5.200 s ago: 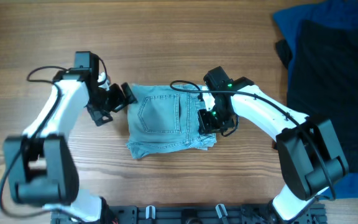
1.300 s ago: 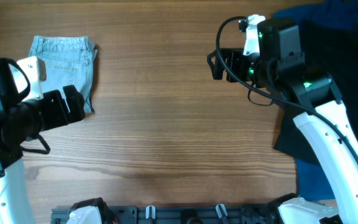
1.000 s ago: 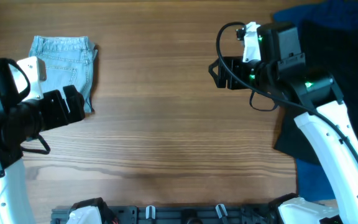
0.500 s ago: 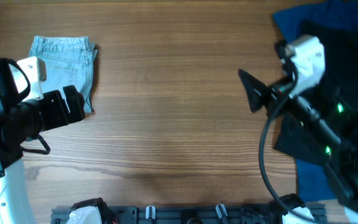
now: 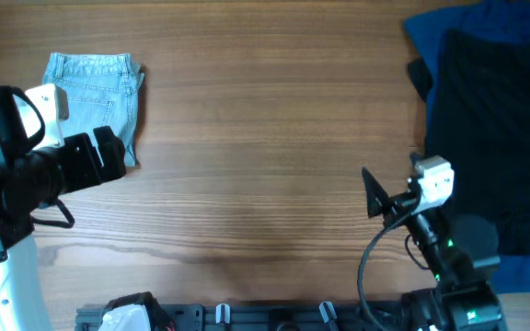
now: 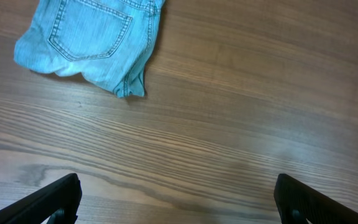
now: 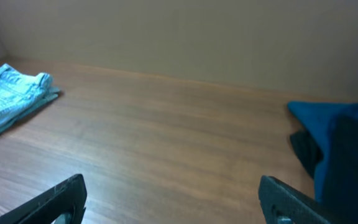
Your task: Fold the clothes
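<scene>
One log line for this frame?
denim shorts: folded, far left | left gripper: open, empty | right gripper: open, empty | black garment: right edge

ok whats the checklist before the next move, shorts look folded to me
1. Denim shorts folded, flat on the table: ok.
2. Left gripper open, empty, off the shorts: ok.
3. Right gripper open, empty: ok.
4. Fold edges lined up: cannot tell, the left wrist view crops the top.
5. Right arm clear of the black garment: cannot tell from overhead.
6. Blue cloth apart from the shorts: ok.
</scene>
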